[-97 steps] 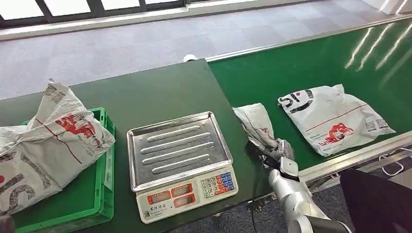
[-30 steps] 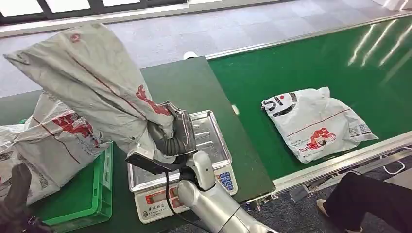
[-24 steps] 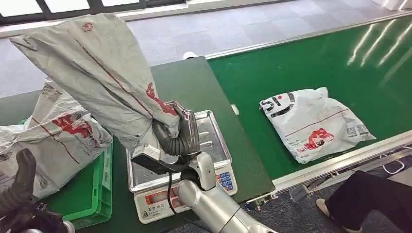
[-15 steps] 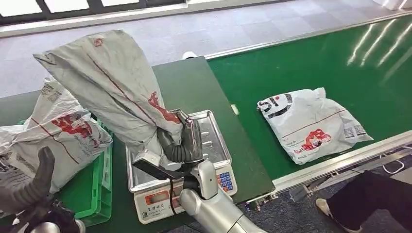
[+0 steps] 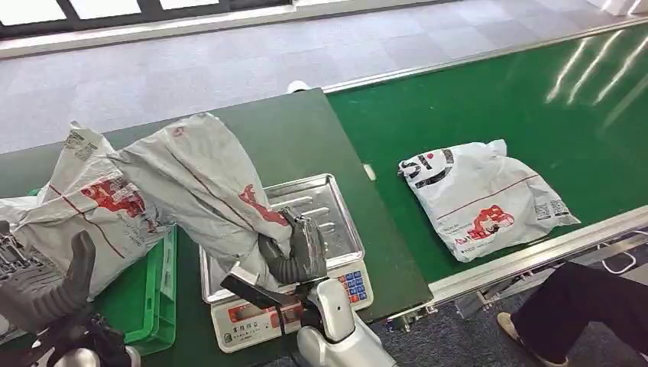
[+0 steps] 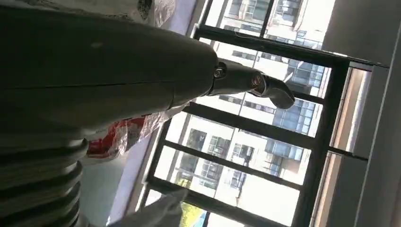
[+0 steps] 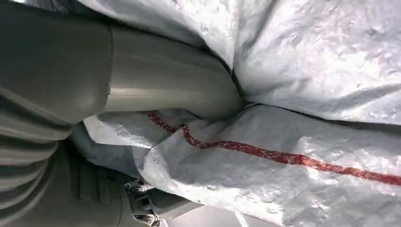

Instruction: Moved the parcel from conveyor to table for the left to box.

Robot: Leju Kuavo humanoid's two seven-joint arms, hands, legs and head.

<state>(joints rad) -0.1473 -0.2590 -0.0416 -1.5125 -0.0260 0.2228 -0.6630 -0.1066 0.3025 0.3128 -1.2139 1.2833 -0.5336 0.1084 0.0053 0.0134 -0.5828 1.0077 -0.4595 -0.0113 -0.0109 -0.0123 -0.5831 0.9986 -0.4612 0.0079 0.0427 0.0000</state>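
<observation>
My right hand [image 5: 294,251] grips the parcel [image 5: 200,183] over the scale [image 5: 284,260], setting it down; next I must release. My left hand [image 5: 53,294] waits beside it, fingers apart.

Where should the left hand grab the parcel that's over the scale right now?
Judging by its pose, grip the parcel at its free upper end, approaching from the crate side. That end leans toward the left hand, while the right hand holds the lower end over the scale.
</observation>
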